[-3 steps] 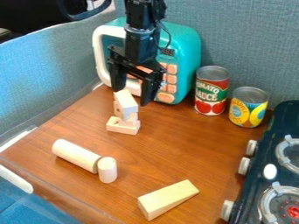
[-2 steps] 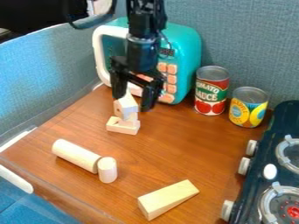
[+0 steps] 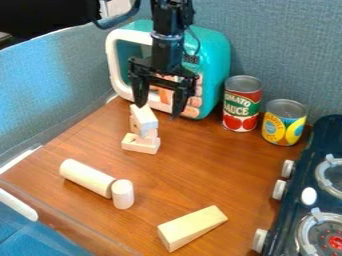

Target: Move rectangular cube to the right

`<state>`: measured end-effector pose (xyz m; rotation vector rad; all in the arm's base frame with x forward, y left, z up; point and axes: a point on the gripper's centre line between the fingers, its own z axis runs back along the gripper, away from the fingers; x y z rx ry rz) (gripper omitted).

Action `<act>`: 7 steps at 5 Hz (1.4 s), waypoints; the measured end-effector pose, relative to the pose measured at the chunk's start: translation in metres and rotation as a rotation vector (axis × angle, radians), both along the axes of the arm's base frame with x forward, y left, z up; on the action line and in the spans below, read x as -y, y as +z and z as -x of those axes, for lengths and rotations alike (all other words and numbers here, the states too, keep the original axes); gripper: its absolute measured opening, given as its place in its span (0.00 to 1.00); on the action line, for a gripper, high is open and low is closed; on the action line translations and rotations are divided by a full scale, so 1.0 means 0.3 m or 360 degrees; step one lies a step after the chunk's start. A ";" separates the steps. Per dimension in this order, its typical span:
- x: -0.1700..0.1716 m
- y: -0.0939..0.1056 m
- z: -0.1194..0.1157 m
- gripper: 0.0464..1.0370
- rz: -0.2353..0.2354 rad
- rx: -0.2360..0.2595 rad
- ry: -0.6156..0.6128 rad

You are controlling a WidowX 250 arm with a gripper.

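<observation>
My gripper (image 3: 159,107) hangs open in front of the toy microwave. Its left finger is just above the back end of the rectangular block (image 3: 145,120), while the right finger is off to the block's right, with a gap. I cannot tell whether the left finger touches the block. This pale wooden block lies tilted on top of a small stack, over another wooden piece (image 3: 149,134) and a notched base block (image 3: 139,144) on the brown table (image 3: 194,165).
Behind the stack stands the teal microwave (image 3: 215,65). Two cans, red (image 3: 242,105) and yellow (image 3: 284,123), are to its right, with the stove (image 3: 324,145) at the right edge. A long cylinder (image 3: 85,177), a short cylinder (image 3: 123,194) and a wedge (image 3: 192,227) lie nearer the front.
The gripper dipped toward the stack, then rose a little and shifted right; its fingers now stand slightly wider apart. The blocks have not visibly moved.
</observation>
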<state>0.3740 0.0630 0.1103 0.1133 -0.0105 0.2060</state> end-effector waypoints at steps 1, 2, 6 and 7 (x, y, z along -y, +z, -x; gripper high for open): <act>-0.032 -0.005 -0.018 0.96 -0.0093 -0.0047 0.0210; -0.043 -0.029 -0.031 0.96 -0.0120 -0.0204 0.0539; -0.122 -0.128 -0.004 0.93 -0.0143 -0.0445 0.1044; -0.120 -0.136 -0.002 0.64 -0.0117 -0.0472 0.0927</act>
